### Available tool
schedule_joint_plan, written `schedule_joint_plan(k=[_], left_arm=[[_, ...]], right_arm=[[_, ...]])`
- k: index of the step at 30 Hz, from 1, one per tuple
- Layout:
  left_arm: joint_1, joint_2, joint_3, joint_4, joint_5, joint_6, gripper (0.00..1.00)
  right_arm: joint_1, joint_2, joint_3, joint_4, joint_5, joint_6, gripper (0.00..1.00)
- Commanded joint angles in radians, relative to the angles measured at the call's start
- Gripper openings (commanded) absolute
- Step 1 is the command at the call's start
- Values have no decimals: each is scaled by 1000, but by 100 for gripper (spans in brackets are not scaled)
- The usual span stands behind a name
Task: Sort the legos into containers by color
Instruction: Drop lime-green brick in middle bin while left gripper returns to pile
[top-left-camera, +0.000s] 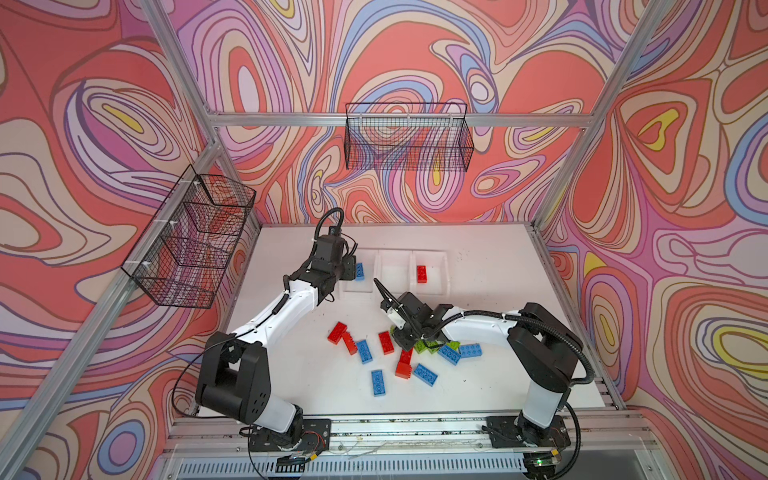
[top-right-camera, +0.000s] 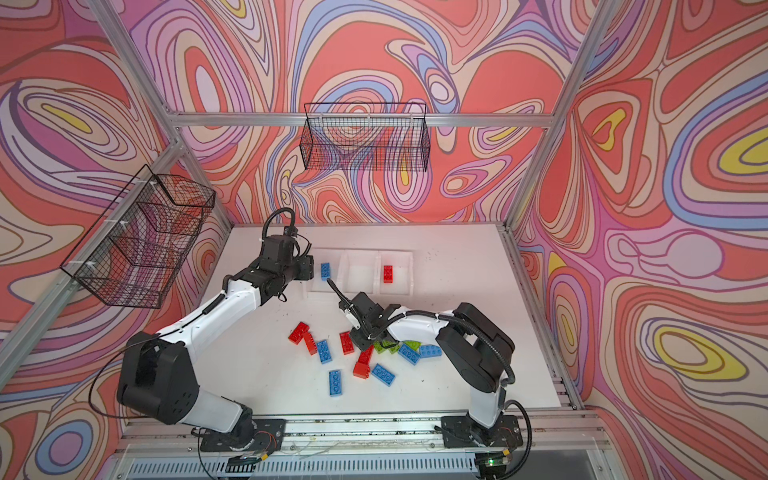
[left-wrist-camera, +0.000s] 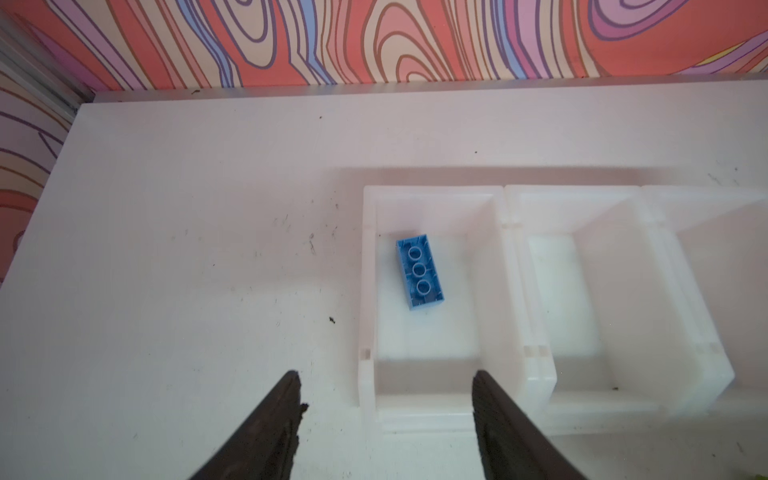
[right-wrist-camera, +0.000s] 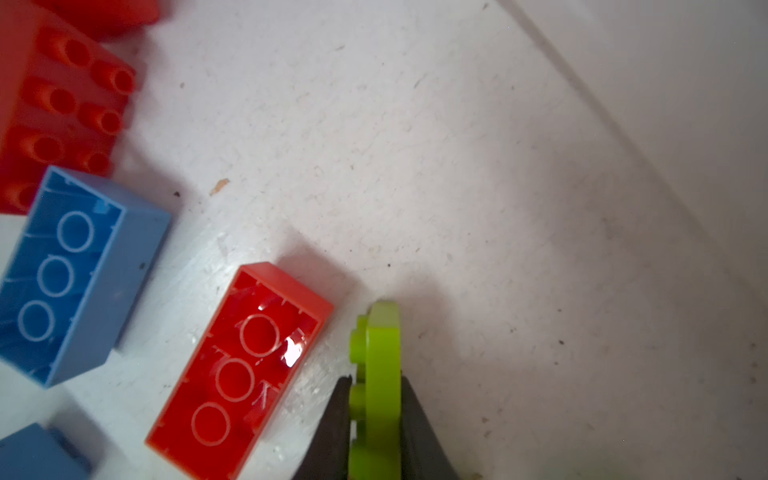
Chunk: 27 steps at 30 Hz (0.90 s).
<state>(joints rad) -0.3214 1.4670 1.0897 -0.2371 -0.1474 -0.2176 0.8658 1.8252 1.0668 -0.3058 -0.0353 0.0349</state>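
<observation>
The right gripper is low in the pile near the middle of the table. Its jaws are closed tight on a lime green lego, pinched across its thin side so that it stands on edge just beside an upturned red lego. That narrow grip probably suits jaws too short to span a brick lengthwise. The three white containers sit in a row at the far side. The left one holds a blue lego lying hollow side up, and the right one holds a red lego. The middle container looks empty, so green likely belongs there. The left gripper hangs over the near edge of the left container with jaws apart and nothing between them, well placed for dropping blue pieces. The other legos, red, blue and green, lie scattered on the near half of the table, not yet sorted.
</observation>
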Motion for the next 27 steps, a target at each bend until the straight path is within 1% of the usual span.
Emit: schedule_joint_plan(k=[1, 2, 8, 13, 17, 19, 23, 27], left_arm=[[7, -62, -44, -66, -26, -14, 68], [8, -75, -59, -73, -25, -19, 68], [13, -146, -129, -127, -24, -54, 68], [13, -226, -197, -168, -36, -94, 69], [13, -297, -287, -172, 3, -136, 69], [12, -331, -329, -173, 10, -168, 69], [12, -409, -401, -176, 31, -227, 68], [11, -464, -444, -210, 20, -264, 68]], right_arm=[[8, -43, 16, 8, -10, -3, 13], [6, -58, 15, 12, -7, 5, 12], [1, -168, 17, 50, 68, 21, 12], [-75, -171, 78, 68, 39, 40, 11], [-175, -115, 159, 106, -33, 103, 11], [-209, -72, 210, 126, -59, 131, 11], [-243, 75, 353, 139, -78, 166, 11], [-266, 206, 469, 135, -77, 222, 14]])
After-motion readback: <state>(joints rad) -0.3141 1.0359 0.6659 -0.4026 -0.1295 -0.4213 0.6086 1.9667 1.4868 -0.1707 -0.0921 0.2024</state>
